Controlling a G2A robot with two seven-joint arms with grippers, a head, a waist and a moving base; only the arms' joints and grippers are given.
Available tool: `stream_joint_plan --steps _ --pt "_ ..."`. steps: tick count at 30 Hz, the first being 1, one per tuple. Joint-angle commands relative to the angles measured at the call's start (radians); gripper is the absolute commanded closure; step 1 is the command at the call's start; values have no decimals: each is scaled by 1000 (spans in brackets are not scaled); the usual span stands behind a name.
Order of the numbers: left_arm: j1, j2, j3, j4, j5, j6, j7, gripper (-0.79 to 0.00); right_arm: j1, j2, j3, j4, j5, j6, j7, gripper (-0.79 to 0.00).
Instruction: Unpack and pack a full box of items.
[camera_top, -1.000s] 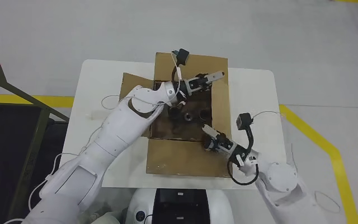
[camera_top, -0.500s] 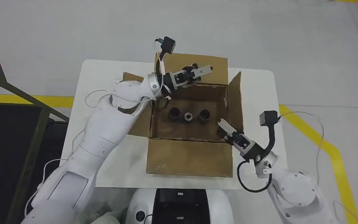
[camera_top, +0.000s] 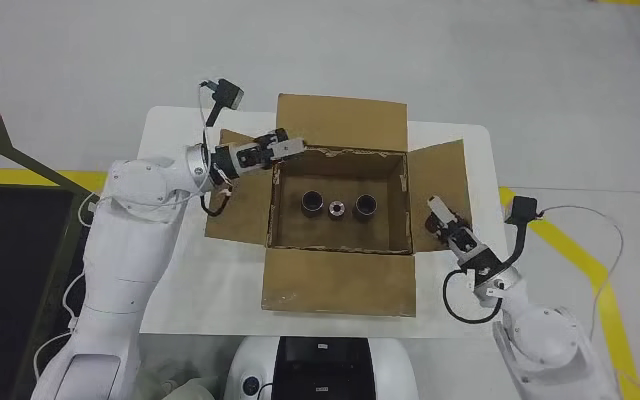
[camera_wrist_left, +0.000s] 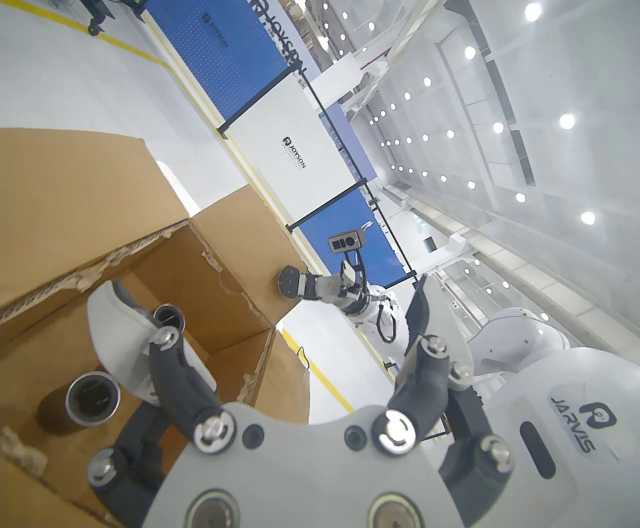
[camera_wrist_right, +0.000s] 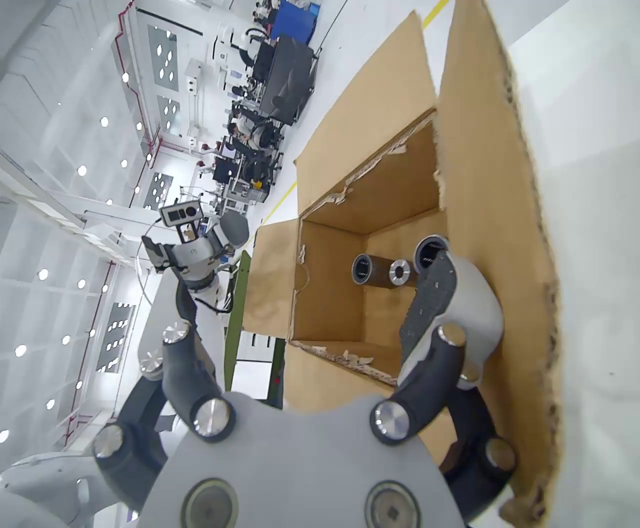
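Both arms have swung out wide and the side flaps (camera_top: 440, 172) now lie folded flat. Left gripper (camera_top: 283, 145) and right gripper (camera_top: 437, 207) hang open, empty, flanking the box (camera_top: 338, 283). Three cylinders (camera_top: 314, 202) stand inside, probably heavy, slick metal, so we pinch across a rim.

Three cylinders (camera_top: 337, 208) stand in a row inside the open box (camera_top: 340, 282) mid-table (camera_top: 225, 290).

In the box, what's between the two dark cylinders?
A smaller metal part stands in line between one dark cylinder and the other dark cylinder on the box floor; the top view shows it.
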Motion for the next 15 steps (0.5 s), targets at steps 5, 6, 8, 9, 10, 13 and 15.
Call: stream_joint_plan --steps 5,6,8,9,10,13,15 --pt "69 24 -124 -6 -20 11 -52 -785 9 -1 24 57 -36 4 -33 -785" --pt "79 27 -145 -7 -19 12 -45 -785 13 -2 25 66 -37 10 -32 -785" --pt "97 32 -185 -8 -22 11 -28 -785 21 -2 24 86 -33 26 -26 -785" --pt "104 35 -203 -6 -20 10 -23 -785 26 -3 23 96 -32 33 -26 -785" --pt "110 38 -219 -3 -9 12 -20 -785 31 -4 21 107 -30 38 -24 -785" --pt "119 48 -259 11 32 26 -16 -785 46 -6 10 134 -31 46 -20 -785" --pt "124 54 -279 19 77 41 -3 -785 54 -7 -1 151 -32 48 -17 -785"
